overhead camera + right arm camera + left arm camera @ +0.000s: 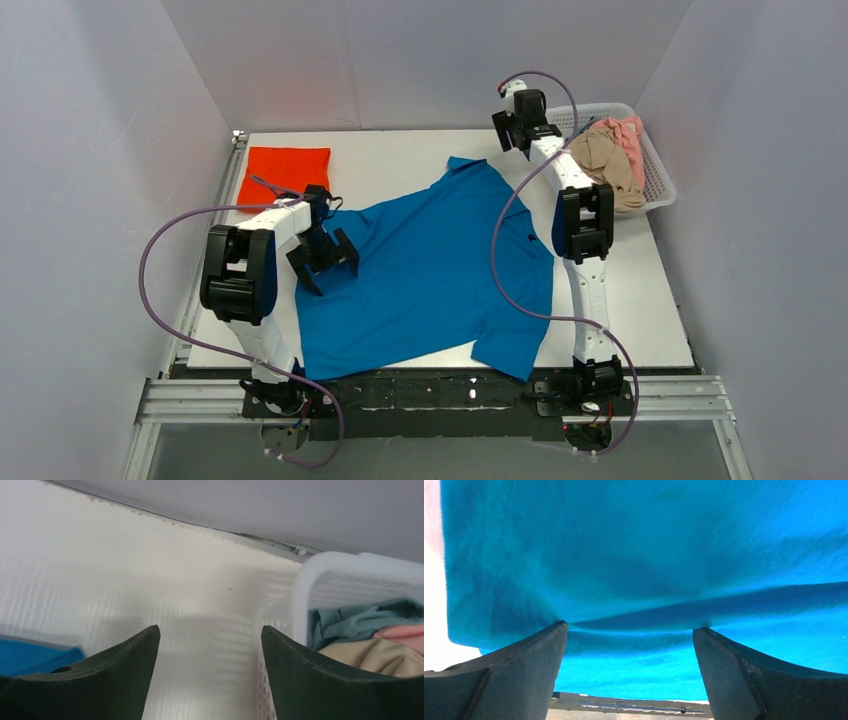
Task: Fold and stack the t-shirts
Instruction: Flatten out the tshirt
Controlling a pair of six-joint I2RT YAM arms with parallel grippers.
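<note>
White tabletop [640, 300], boxed in by pale grey walls. Bang in the middle: blue shirt [440, 270], spread mostly flat, hem toward 9 o'clock, one sleeve poking toward 12. Off at 10 o'clock, orange-red shirt [285, 172], folded into a tidy rectangle. At 2 o'clock, white mesh basket [655, 170] stuffed with beige shirt [605, 165], pink shirt [628, 135] and some teal cloth [345, 622]. Right arm [585, 225] stretched past the blue shirt's 3 o'clock side, only its cable hiding a bit of it. Left gripper [325, 268] down on the 9 o'clock part of the blue shirt, fingers spread wide, tips touching cloth, small ridge running between them, not pinched. Right gripper [510, 130] up at 1 o'clock, just beside the basket, fingers apart too, only bare table between them.
</note>
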